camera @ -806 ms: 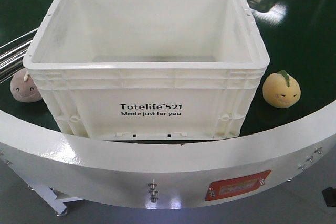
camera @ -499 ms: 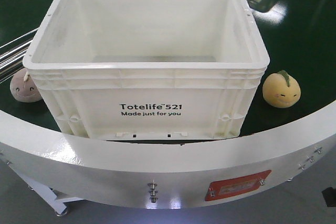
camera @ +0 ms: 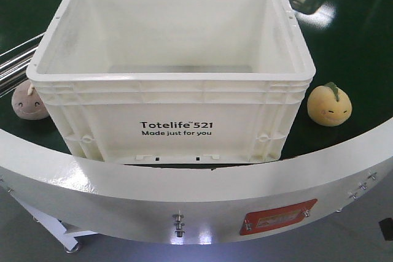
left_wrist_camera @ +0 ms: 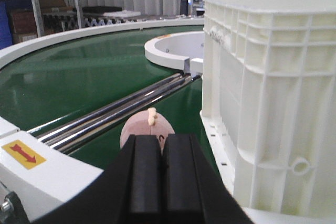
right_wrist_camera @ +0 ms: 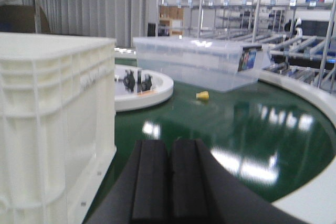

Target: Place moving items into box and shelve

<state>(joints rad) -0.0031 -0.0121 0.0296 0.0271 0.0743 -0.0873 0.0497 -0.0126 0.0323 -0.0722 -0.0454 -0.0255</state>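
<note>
While closed and empty, left end effector (left_wrist_camera: 161,139) faces pink plush toy (left_wrist_camera: 143,128) just ahead.
Right end effector (right_wrist_camera: 169,144) also closed and empty; green table (right_wrist_camera: 231,124), warehouse shelving (right_wrist_camera: 257,9).

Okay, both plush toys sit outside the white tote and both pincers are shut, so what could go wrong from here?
The left pincer is shut right behind the pink plush; advancing like that would probably shove it toward the metal rails instead of grasping it.
That plush lies close to the wall of the white tote, so the opening pincer might hit it.
The yellow-orange plush does not show in the wrist view of the right pincer, so a reach could miss.
</note>
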